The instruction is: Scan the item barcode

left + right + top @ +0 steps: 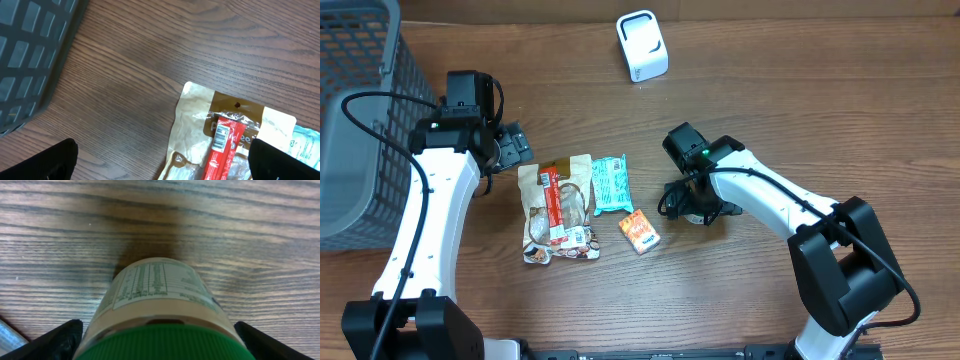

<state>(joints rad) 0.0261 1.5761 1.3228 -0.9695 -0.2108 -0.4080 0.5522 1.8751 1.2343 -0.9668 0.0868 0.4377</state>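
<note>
We judge this to be the grasp step: our right gripper (160, 342) stands wide around the green-capped bottle (159, 292), one finger at each side of the cap. The right wrist view does not tell us whether the pads touch it, and we see no sign of a lift. The bottle sits on the table (770, 110) right of centre, under that gripper (695, 205). The white scanner (642, 45) is well apart at the far edge. Our left gripper (167, 162) also hangs wide and empty over the far-left corner of the snack pouch (225, 135), beside the basket (360, 100). Next we should close squarely on the bottle, raise it, and turn its label toward the scanner; we cannot make out a barcode yet.
</note>
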